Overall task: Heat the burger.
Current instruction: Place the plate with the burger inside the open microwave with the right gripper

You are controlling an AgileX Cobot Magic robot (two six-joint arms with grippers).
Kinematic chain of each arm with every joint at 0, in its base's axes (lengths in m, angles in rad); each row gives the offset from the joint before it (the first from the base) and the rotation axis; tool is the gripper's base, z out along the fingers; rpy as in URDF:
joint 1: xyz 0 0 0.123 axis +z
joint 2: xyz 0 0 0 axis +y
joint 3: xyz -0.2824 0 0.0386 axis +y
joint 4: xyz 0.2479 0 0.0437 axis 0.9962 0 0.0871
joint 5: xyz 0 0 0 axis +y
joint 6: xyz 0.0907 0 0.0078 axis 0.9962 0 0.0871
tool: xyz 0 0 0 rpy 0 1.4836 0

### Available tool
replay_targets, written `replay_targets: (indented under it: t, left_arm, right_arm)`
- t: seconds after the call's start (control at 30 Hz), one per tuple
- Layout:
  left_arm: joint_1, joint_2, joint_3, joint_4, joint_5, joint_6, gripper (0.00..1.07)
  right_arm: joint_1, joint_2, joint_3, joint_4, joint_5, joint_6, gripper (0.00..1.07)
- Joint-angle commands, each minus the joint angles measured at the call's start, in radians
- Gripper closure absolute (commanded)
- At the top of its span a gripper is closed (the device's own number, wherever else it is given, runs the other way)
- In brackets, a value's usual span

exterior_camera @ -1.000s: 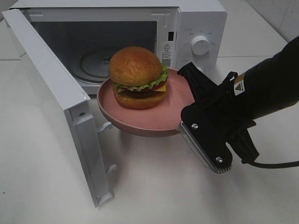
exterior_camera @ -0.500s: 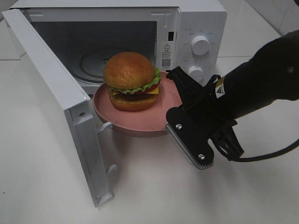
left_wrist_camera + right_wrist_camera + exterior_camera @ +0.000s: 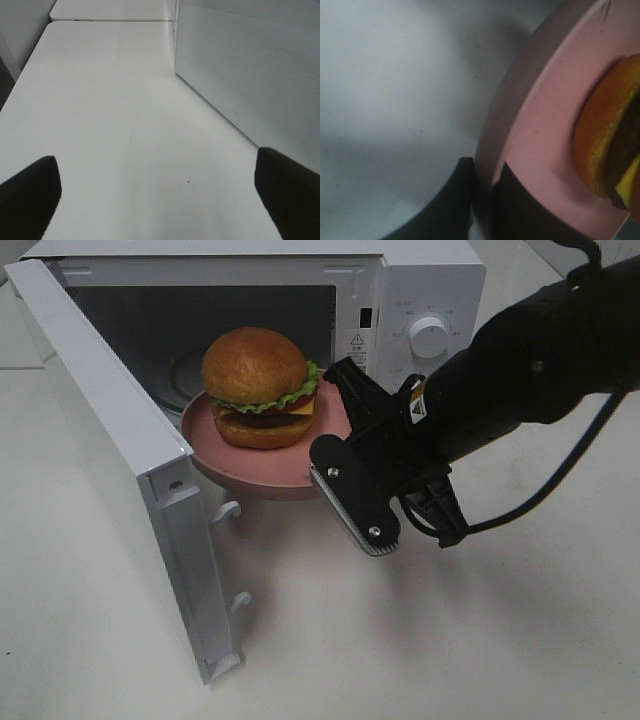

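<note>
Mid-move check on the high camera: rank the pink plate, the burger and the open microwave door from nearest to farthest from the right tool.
Measured from the right tool:
1. pink plate: gripped by the tool at its right rim, so touching.
2. burger: sits on the plate, just left of the tool.
3. microwave door: swung open at the far left, beyond the plate.
</note>
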Motion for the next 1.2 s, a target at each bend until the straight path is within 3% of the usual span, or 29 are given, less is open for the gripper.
replay_targets:
  t: [0.03, 0.83, 1.2]
  left_arm:
    - [-0.004, -0.021, 0.002, 0.001, -0.006, -0.001, 0.01]
    - [-0.004, -0.021, 0.002, 0.001, -0.006, -0.001, 0.01]
    - [-0.004, -0.021, 0.002, 0.001, -0.006, -0.001, 0.01]
  right_arm:
    - [0.006, 0.009, -0.04, -0.01, -0.058, 0.022, 1.06]
    - [0.006, 0.212, -0.304, -0.061, 0.02, 0.081, 1.06]
    - [0.006, 0.264, -0.377, -0.07, 0.04, 0.087, 1.06]
